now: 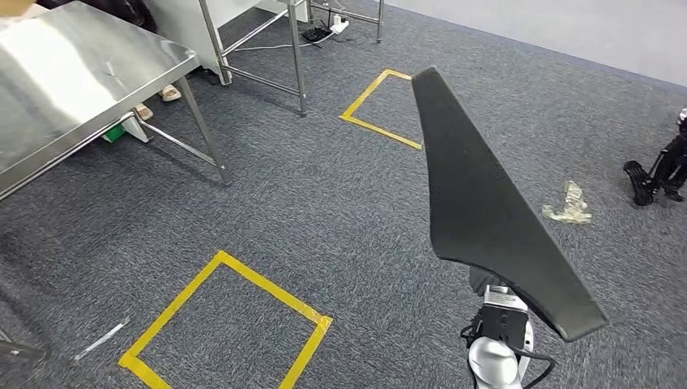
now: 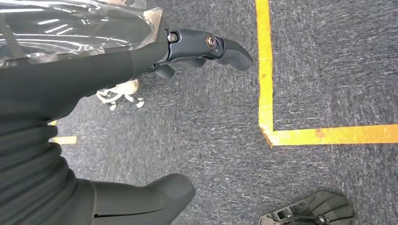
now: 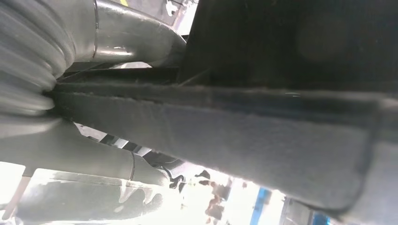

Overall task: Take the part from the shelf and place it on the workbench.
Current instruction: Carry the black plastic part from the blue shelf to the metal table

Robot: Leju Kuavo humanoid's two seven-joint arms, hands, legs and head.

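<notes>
— Both hands, what state?
— My right hand [image 3: 94, 122] grips the dark tapered part [image 1: 486, 211], raised over the carpet; my left hand [image 2: 94, 93] hangs with fingers [image 2: 220, 47] apart, holding nothing.
— And the workbench [image 1: 73, 73]?
— Well beyond the part, past the yellow tape square [image 1: 227, 324].

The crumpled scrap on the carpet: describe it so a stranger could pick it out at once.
Start at the grey carpet on the robot's right side, beyond the long black part held up by the right hand. Just past that part's edge lies the crumpled scrap, pale and translucent like plastic film, unlike the flat yellow tape squares.
</notes>
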